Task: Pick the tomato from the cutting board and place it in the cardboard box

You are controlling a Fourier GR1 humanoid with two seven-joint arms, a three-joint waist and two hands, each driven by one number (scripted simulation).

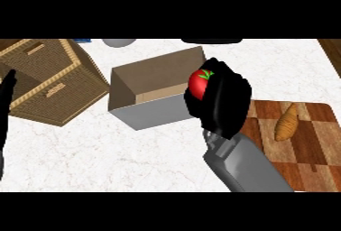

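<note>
Surroundings: a wicker basket (50, 81) sat upper left; a bread loaf (287, 122) lay on the cutting board (313, 149), lower right.
Right hand (223, 101): curled round the tomato (199, 82), over the cardboard box (149, 88) at centre.
Left hand (5, 97): rested open at left edge.

Right robot hand (223, 101) curled round a red tomato (198, 82), green stem showing, held at the right edge of the open cardboard box (149, 92). Box sitting on the white marbled worktop (100, 153), a wicker basket (50, 81) just to its left. Wooden cutting board (313, 149) at the right, carrying a bread loaf (287, 122). Left robot hand (6, 97) resting open at the left edge, fingers up. Grey rounded object (118, 42) at the top edge.
</note>
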